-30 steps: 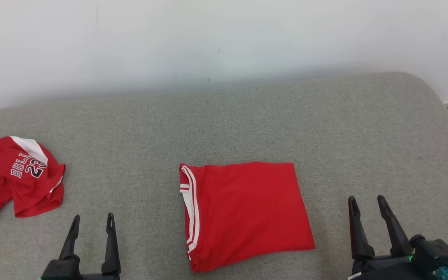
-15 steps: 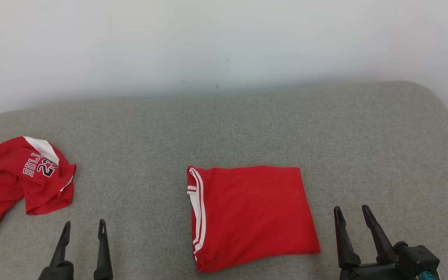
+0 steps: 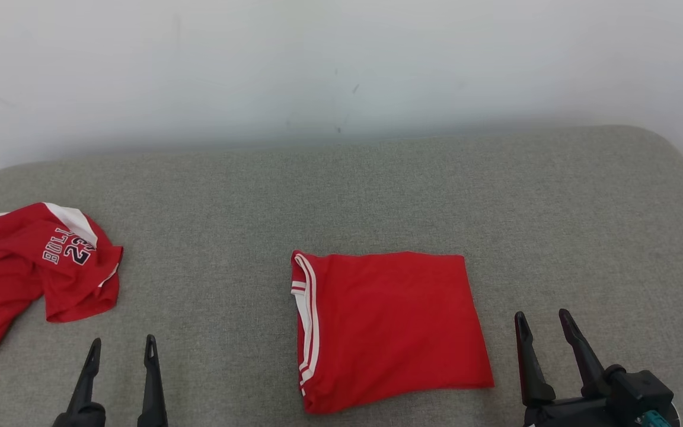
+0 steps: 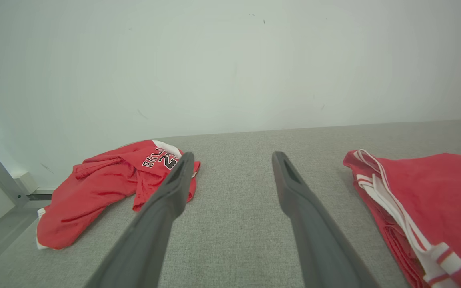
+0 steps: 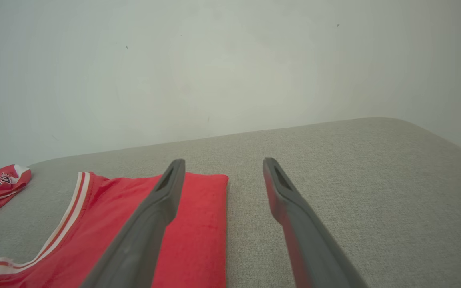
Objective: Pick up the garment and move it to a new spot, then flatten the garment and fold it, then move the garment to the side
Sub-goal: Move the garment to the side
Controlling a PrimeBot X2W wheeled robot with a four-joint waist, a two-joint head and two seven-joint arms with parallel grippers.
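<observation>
Two red garments lie well apart on the grey fabric-covered table. Near the middle, just in front of the robot, sits the folded red garment with white striped trim: a neat, flat, roughly square packet, its striped edge turned toward the robot's left. Off at the table's left end is a crumpled red jersey with white lettering and a number, bunched up and unfolded.

Both hands hang low at the near edge, touching nothing. The left hand has its two dark fingers spread wide over bare cloth, between the two garments. The right hand is likewise spread wide and empty, just beside the packet's right edge.

To my eye the moving, flattening and folding look done for the middle piece, and what's left is carrying it off to the side. Whether the crumpled jersey belongs to this job I can't say. No box, basket or bin is about, and both garments lie straight on the table.
</observation>
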